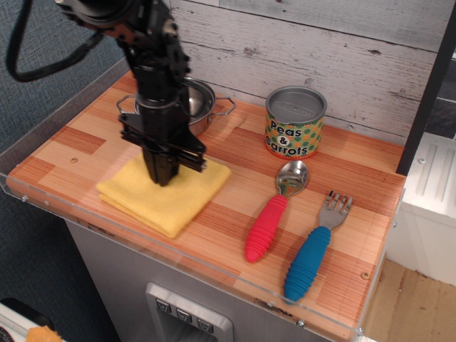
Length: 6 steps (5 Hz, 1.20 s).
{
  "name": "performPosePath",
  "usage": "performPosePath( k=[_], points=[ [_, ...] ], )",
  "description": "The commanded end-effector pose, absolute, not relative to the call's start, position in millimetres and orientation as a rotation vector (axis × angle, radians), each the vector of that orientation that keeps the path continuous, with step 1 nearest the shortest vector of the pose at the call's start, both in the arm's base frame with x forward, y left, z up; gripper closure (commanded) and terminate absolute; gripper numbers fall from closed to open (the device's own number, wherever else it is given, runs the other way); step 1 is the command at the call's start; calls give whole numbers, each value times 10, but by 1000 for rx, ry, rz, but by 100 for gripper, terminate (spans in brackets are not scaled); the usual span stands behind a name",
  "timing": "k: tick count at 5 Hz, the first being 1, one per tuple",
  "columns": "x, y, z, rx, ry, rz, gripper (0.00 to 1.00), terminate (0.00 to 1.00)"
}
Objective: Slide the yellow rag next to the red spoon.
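Observation:
The yellow rag (160,201) lies flat on the wooden counter, left of centre, near the front edge. My gripper (163,177) points straight down and presses on the rag's middle, its black fingers close together. The red spoon (272,212) lies to the right of the rag, metal bowl toward the back, red ribbed handle toward the front. A strip of bare counter separates the rag's right corner from the spoon.
A steel pan (201,105) sits behind the arm, partly hidden by it. A "Peas & Carrots" can (295,122) stands at the back centre. A blue-handled fork (314,249) lies right of the spoon. A clear acrylic rim (214,269) runs along the counter's front edge.

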State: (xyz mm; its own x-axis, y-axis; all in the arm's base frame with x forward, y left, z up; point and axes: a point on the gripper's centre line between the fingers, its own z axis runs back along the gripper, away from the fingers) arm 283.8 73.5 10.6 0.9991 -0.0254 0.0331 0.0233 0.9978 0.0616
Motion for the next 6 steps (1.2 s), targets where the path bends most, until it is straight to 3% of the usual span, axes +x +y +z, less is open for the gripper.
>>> performPosePath(
  k=[1,6],
  points=[
    [2854,549,262,63,-60,-61,100,0],
    [2908,444,255,88,-58,88,100,0]
  ],
)
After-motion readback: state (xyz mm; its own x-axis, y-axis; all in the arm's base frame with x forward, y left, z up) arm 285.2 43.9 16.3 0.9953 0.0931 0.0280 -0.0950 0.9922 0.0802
